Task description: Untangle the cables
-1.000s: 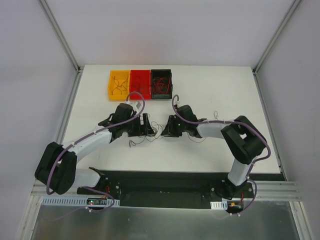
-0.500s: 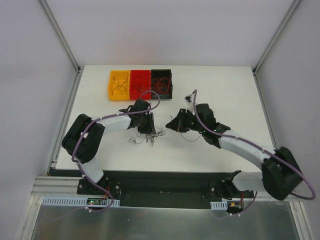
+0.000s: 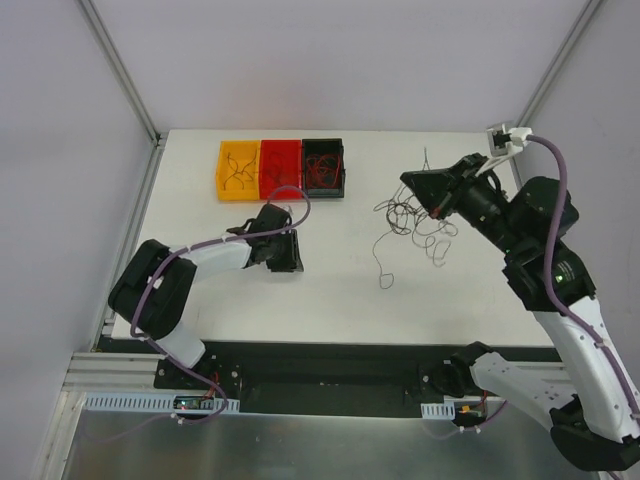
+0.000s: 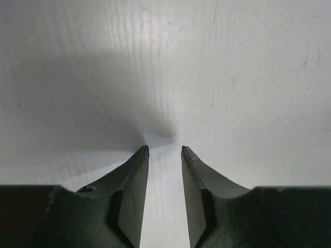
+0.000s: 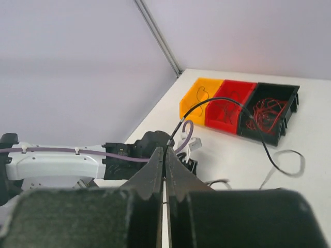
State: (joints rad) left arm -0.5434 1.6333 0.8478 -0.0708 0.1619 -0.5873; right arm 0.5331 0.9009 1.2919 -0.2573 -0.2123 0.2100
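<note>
My right gripper (image 3: pixel 408 181) is raised over the right half of the table and is shut on the cables. In the right wrist view a thin black cable (image 5: pixel 221 99) rises from between the closed fingertips of the right gripper (image 5: pixel 165 149) and arcs away to the right. The tangle of thin dark cables (image 3: pixel 414 222) hangs below that gripper, with one strand (image 3: pixel 384 270) trailing down toward the table. My left gripper (image 3: pixel 292 252) rests low on the table left of centre. In the left wrist view the left gripper (image 4: pixel 165 148) stands narrowly open, with only bare table between its fingers.
Three bins stand in a row at the back left: yellow (image 3: pixel 238 170), red (image 3: pixel 280 168) and black (image 3: pixel 324 167), each holding thin wires. The white table (image 3: pixel 450 300) is bordered by metal rails. The left arm's purple cable (image 3: pixel 200 250) runs along its forearm.
The right gripper closed on the cables and swung up and to the right, lifting the tangle away from the centre. The left gripper narrowed and stayed low, now with no wires by it.
</note>
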